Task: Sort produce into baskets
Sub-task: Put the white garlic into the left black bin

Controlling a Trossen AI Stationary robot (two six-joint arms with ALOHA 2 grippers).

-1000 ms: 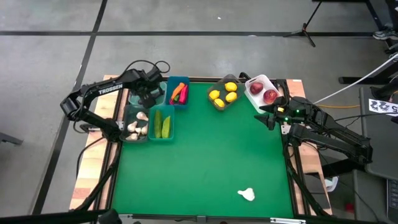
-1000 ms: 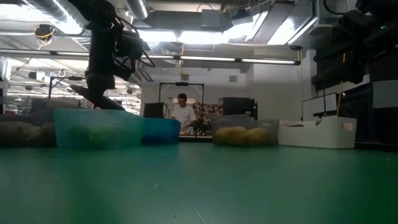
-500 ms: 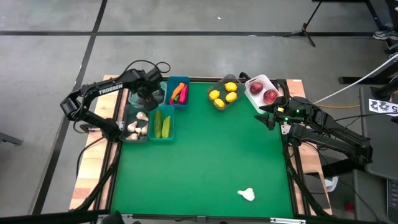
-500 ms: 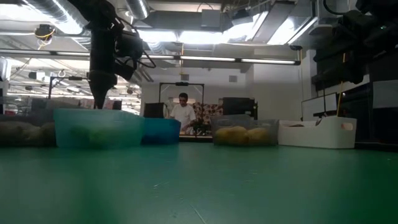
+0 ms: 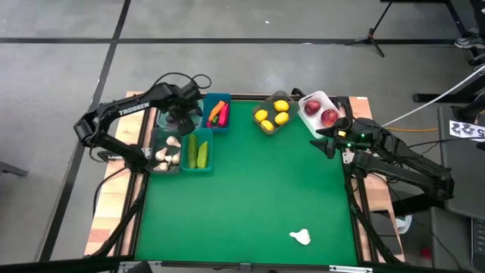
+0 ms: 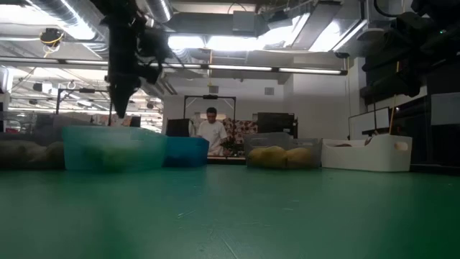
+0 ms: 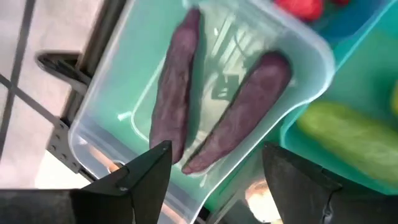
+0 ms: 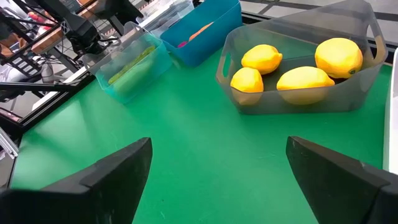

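With our left gripper [image 7: 208, 171] spread, released, above the two eggplants [image 7: 208, 106] (both below it), lifting crookedly could tip their green tub [image 7: 99, 134].

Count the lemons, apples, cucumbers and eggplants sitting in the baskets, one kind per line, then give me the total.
Lemons: 4
Apples: 2
Cucumbers: 2
Eggplants: 2
Total: 10
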